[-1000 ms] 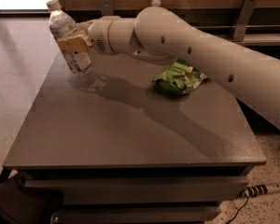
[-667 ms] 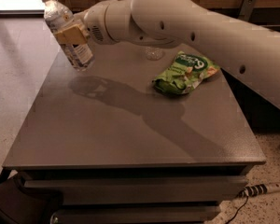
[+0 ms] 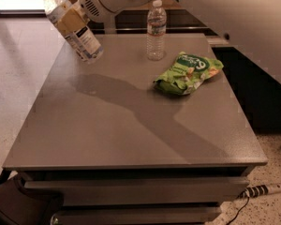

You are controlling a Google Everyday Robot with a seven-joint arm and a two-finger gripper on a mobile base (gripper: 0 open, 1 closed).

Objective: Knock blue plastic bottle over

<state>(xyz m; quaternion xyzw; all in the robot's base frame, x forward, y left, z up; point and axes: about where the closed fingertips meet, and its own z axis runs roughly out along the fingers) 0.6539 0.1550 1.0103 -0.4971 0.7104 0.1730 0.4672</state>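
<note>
The blue plastic bottle (image 3: 85,42), clear with a white cap and a whitish label with a dark patch, leans steeply at the table's far left corner. Its cap points up and to the left, and its base hangs above the grey table (image 3: 122,125). My gripper (image 3: 74,17) holds the bottle's middle, at the end of the white arm that comes in from the upper right.
A slim ribbed clear water bottle (image 3: 156,29) stands upright at the far middle of the table. A green snack bag (image 3: 187,72) lies to its right. A power strip (image 3: 264,190) lies on the floor at the lower right.
The bottle has tipped further to the left, from nearly upright to steeply tilted. The arm has swung up and left, uncovering the water bottle behind it.
</note>
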